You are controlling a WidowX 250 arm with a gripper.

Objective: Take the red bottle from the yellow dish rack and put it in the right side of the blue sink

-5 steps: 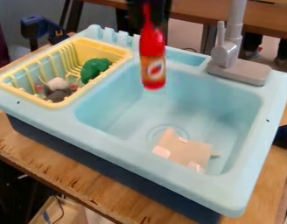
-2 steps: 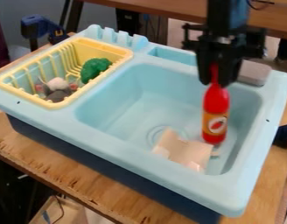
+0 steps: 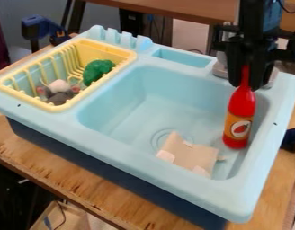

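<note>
The jaws of the gripper [image 3: 247, 82] are closed on the neck of the red bottle [image 3: 239, 119], which is held nearly upright at the camera's right in the basin [image 3: 140, 119]. The neck seems a sensible place for the grip: it is slim enough to be pinched from above, and the wide body is left free below. Whether any weight is borne by the basin floor cannot be told. The beige cloth [image 3: 189, 155] lies rumpled just beside the bottle, partly over the drain [image 3: 161, 136], and the two are seen side by side rather than stacked. In the yellow basket [image 3: 128, 55], set on the sink's far-left part, the broccoli [image 3: 97, 72] and a grey-and-white toy [image 3: 58, 92] are kept apart from the basin by the basket's walls
</note>
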